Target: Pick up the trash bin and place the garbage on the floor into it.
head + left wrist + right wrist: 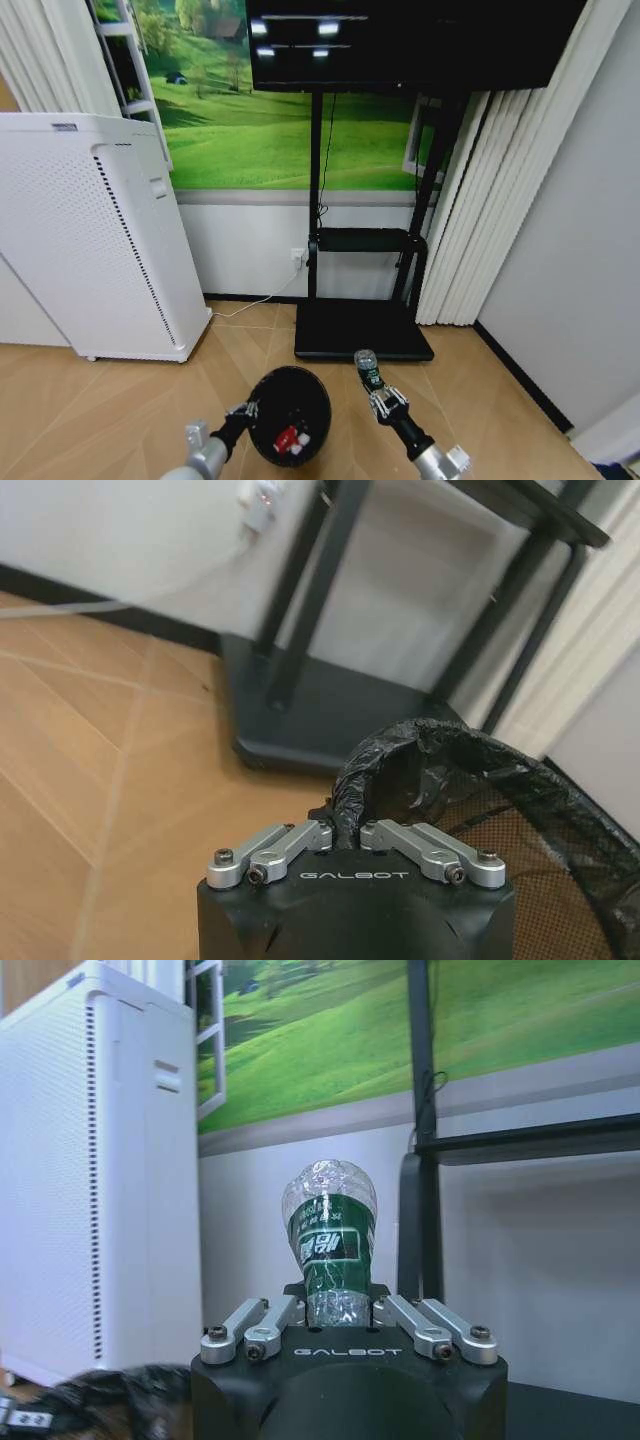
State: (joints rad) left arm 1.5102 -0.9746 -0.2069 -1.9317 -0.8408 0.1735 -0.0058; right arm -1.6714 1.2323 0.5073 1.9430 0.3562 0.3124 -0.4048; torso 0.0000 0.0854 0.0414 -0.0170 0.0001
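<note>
Nearest, at 7 o'clock in the head view, we see the left gripper (244, 410) pinched closed on the black-lined rim of the small round black mesh trash bin (290, 413), held above the floor. Inside lies a crumpled red-and-white wrapper (290, 440). At 5 o'clock, the right gripper (386, 399) clamps the small clear crinkled plastic bottle with a green label (328, 1235), which stands beside the bin's rim, toward 2 o'clock from it. Beyond, bare herringbone wooden floor (120, 400) gives open room. Farther, at 5 o'clock, stands the flat black base of a screen stand (362, 332); at 9 o'clock, a tall white perforated box unit (90, 240).
</note>
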